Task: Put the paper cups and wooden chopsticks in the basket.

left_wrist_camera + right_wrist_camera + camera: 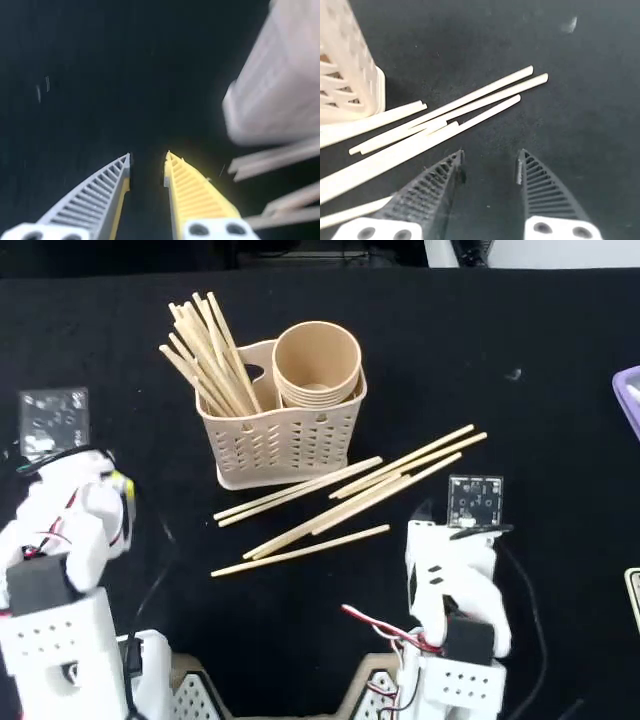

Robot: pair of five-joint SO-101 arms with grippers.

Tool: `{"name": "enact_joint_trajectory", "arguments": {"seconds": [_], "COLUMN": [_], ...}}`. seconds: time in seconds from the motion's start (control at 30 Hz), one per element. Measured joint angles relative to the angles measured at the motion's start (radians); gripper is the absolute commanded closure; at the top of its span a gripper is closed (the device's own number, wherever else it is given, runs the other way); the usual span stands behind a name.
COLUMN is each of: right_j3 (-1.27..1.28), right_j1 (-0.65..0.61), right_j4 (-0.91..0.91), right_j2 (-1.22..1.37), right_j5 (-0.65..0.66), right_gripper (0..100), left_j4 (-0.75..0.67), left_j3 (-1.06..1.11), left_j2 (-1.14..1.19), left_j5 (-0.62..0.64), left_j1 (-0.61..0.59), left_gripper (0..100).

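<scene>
Perforated beige basket (pixel 285 445) holding nested paper cups (pixel 316 365) and bundled chopsticks (pixel 210 350); slim, pale loose chopsticks (pixel 350 495) flat at its 4 o'clock. Left gripper (pixel 147 160) narrowly parted, higher; right gripper (pixel 490 160) parted wider over them.

Looking steeply down from high above the black table (pixel 520 330), taking in both arms (pixel 450 590) at the near edge. Riding just behind the left gripper (pixel 148 159), raised over the table, facing far, catching the basket (pixel 280 75) off to the right. Sitting behind the right gripper (pixel 490 160), facing far and left, close over the loose chopsticks (pixel 470 102). Sharing basket and chopsticks across all three.
</scene>
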Motion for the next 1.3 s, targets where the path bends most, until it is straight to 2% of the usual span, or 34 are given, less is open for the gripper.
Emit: {"name": "enact_joint_trajectory", "arguments": {"seconds": [0.17,0.33,0.5,0.67,0.83,0.97,1.07,1.23,1.3], "right_j3": [-0.226,-0.474,-0.689,-0.795,-0.809,-0.772,-0.68,-0.479,-0.413], "right_j1": [-0.015,-0.015,-0.017,-0.026,-0.095,-0.127,-0.17,-0.298,-0.339], "right_j4": [0.133,0.227,0.275,0.327,0.356,0.279,0.212,0.095,0.015], "right_j2": [0.0,0.0,0.041,0.348,0.733,0.925,0.973,0.977,0.977], "right_j5": [0.192,0.265,0.273,0.311,0.486,0.568,0.634,0.855,0.881], "right_gripper": [81.9,81.9,81.9,81.8,81.7,81.5,81.5,81.4,78.9], "left_j4": [-0.008,-0.152,-0.226,-0.235,-0.272,-0.279,-0.288,-0.288,-0.288], "left_j3": [0.272,0.502,0.606,0.64,0.701,0.706,0.73,0.755,0.755], "left_j2": [-0.005,-0.051,-0.126,-0.204,-0.264,-0.292,-0.295,-0.301,-0.301], "left_j5": [-0.176,-0.201,-0.1,0.023,0.043,0.043,0.043,0.043,0.043], "left_j1": [-0.041,-0.048,-0.048,-0.048,-0.048,-0.048,-0.048,-0.011,0.006], "left_gripper": [87,87,87,87,87,87,87,87,87]}}
